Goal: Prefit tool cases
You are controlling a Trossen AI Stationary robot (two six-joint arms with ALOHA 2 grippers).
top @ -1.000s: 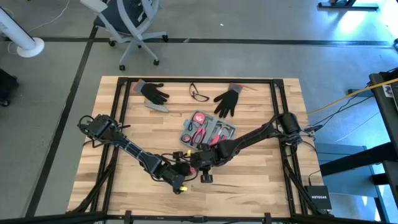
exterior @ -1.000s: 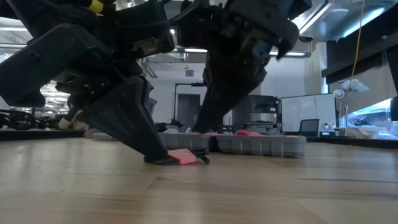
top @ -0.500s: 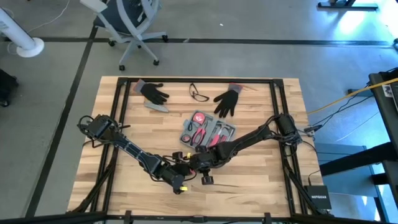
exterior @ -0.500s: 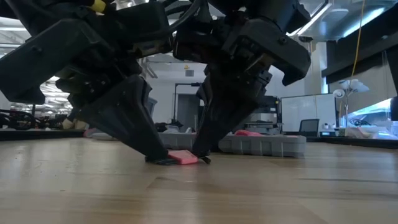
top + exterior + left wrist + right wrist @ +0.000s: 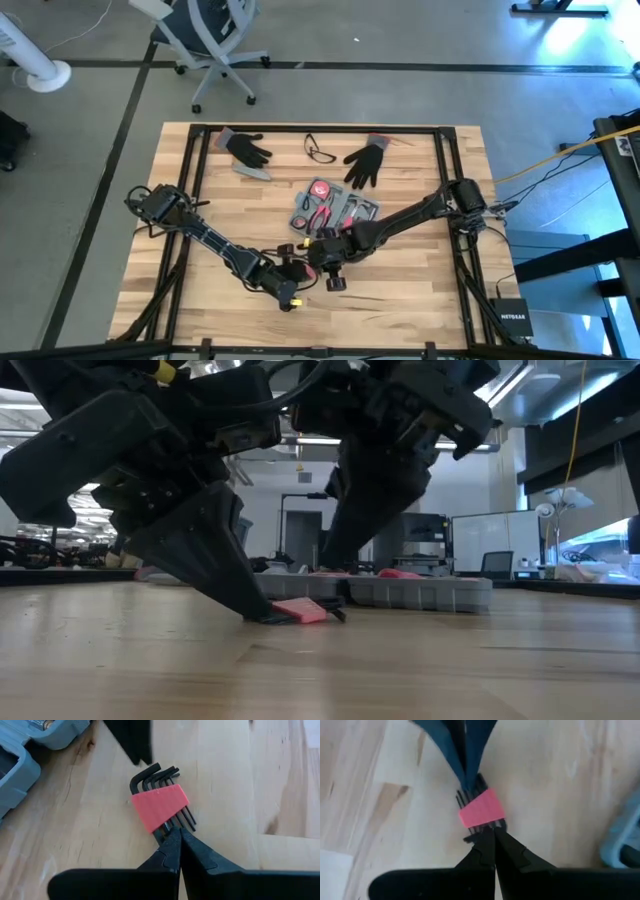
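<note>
Now both closed — left claw (image 5: 177, 836) and right claw (image 5: 492, 836) tips at hex-key set (image 5: 160, 806), beside tool case (image 5: 336, 210).

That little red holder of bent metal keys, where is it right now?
The hex key set lies on the wooden table, just in front of the tool case, between the shut left gripper and right gripper.

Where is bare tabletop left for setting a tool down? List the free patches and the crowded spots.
Free: the table's near right corner, right of the right gripper, and the strip along its left edge beside the left arm's base. Crowded: the near centre, where the left gripper and right gripper, both shut, meet at the red hex key set beside the tool case. The far edge holds black gloves and safety glasses.
</note>
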